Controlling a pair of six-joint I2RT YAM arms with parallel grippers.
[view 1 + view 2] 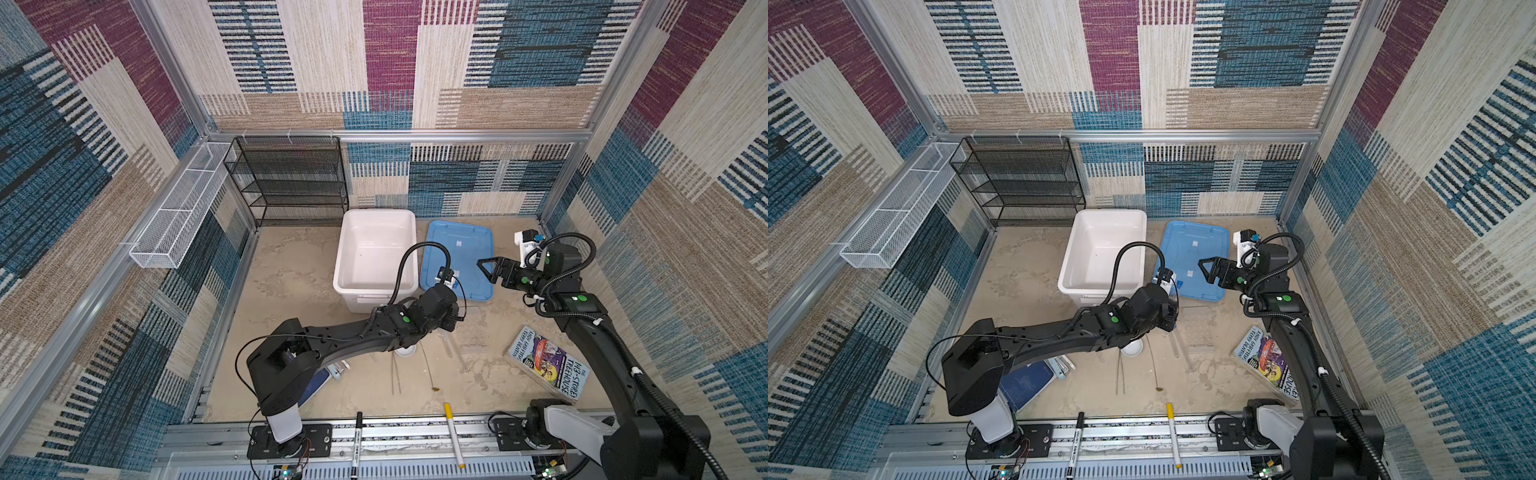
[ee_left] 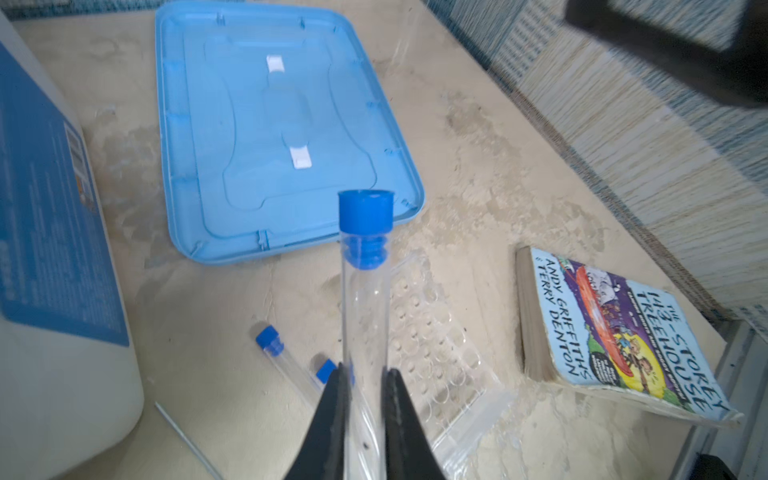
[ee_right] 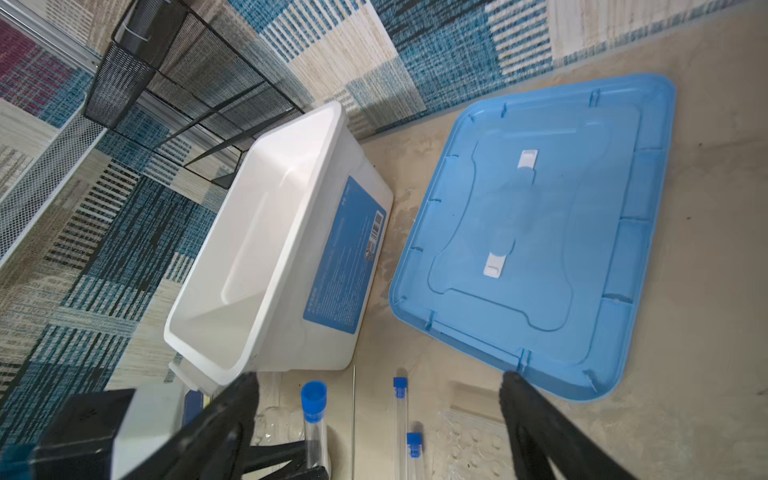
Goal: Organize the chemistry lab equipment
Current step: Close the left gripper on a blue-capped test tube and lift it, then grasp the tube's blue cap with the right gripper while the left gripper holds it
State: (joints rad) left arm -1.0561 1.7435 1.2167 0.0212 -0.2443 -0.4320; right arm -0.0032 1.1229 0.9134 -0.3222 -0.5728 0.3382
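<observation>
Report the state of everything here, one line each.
Left gripper: shut on held tube.
Held tube: capped, gripped.
Other two tubes: capped, lying flat.
Rack: lying flat, no tubes in it.
Bin: open, empty.
Lid: off, flat beside bin.
Right gripper: open, holding nothing.
Book: closed.

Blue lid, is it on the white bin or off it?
Off. The blue lid lies flat on the tabletop beside the white bin, whose top stands uncovered in both top views.
</observation>
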